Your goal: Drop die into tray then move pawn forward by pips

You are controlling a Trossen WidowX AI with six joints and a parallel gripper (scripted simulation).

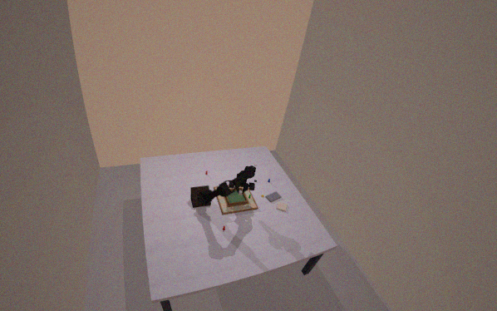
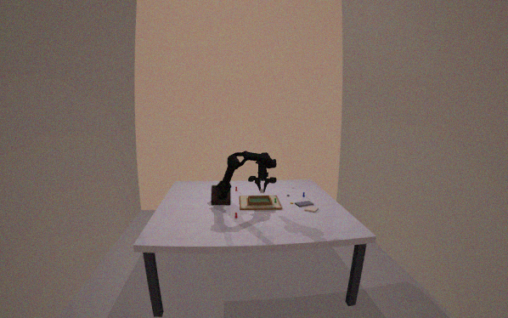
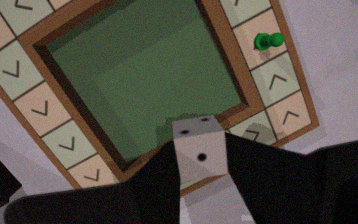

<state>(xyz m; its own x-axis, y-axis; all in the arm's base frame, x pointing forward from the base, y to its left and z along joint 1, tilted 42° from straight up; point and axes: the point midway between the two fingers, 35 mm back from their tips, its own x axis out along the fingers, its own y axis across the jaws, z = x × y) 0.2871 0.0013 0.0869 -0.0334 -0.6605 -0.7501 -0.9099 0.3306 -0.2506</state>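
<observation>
My gripper [image 2: 262, 187] [image 1: 245, 188] is shut on a pale grey die [image 3: 199, 146] and holds it above the board. In the wrist view the die hangs over the near edge of the green dice tray [image 3: 140, 75] [image 1: 236, 198] [image 2: 259, 200]. The die's side faces show one pip and two pips. The board [image 3: 37, 107] [image 1: 233, 209] [image 2: 244, 207] has a ring of cream and pale green squares with arrow marks. A green pawn [image 3: 267, 40] [image 1: 249, 195] [image 2: 275, 199] stands on a cream square on the ring's right side.
The arm's black base [image 1: 200, 196] [image 2: 220, 195] stands left of the board. Loose red pawns [image 1: 206, 172] [image 1: 223, 228], a blue pawn [image 1: 268, 180] and a small yellow piece [image 1: 263, 195] lie around. A grey card [image 1: 273, 196] and a cream card [image 1: 282, 206] lie to the right.
</observation>
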